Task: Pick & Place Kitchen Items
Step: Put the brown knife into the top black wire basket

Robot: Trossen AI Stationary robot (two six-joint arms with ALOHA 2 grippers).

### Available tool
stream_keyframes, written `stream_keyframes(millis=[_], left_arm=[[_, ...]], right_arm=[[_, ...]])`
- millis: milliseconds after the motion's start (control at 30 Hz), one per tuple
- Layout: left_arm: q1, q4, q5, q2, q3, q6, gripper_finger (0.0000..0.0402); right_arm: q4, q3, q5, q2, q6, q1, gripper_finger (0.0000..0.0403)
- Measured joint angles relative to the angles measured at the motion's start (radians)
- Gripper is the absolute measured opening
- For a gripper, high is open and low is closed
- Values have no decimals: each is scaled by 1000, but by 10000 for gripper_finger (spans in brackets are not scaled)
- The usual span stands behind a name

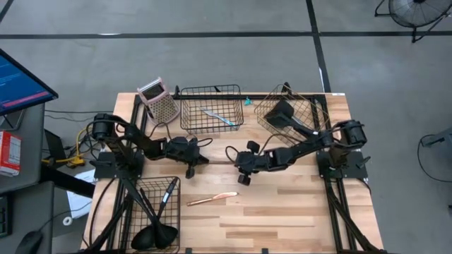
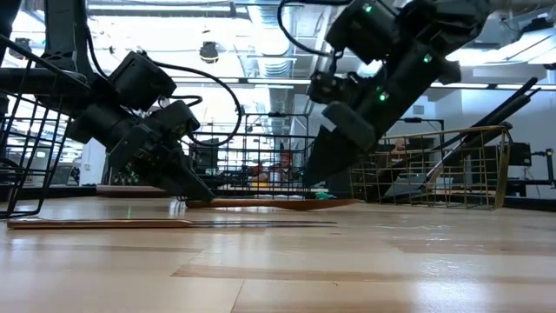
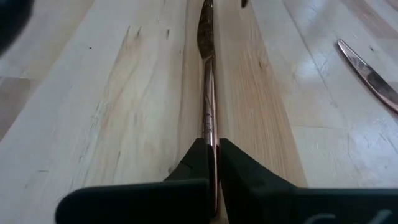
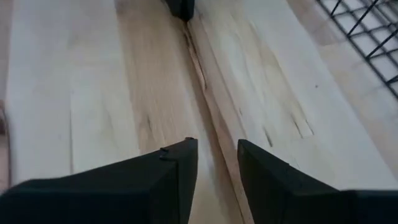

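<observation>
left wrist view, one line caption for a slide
Left tool shut on a slim copper utensil lying on the wooden table; a second copper piece lies nearby.

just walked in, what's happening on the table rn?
Kitchen-item sorting. The left gripper is shut on a slim copper utensil lying mid-table. The right gripper hovers part open over the utensil's other end, holding nothing. A second copper piece lies loose nearer the front. Black ladles already sit in the front-left black basket.
</observation>
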Motion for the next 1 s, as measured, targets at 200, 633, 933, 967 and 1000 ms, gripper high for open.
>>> stream_keyframes(millis=[200, 633, 933, 967, 1000], left_arm=[[0, 0, 1, 0, 0, 1, 3], [-1, -2, 7, 0, 1, 3, 0], [-1, -2, 7, -1, 1, 3, 0], [-1, -2, 7, -1, 1, 3, 0], [-1, -2, 7, -1, 1, 3, 0]], right_arm=[[0, 0, -8, 0, -80, -33, 114], [-17, 0, -100, 30, -195, -87, 205], [-37, 4, -105, 60, -259, -71, 232], [-42, 3, -108, 66, -259, -69, 227], [-41, 9, -107, 86, -252, -68, 221]])
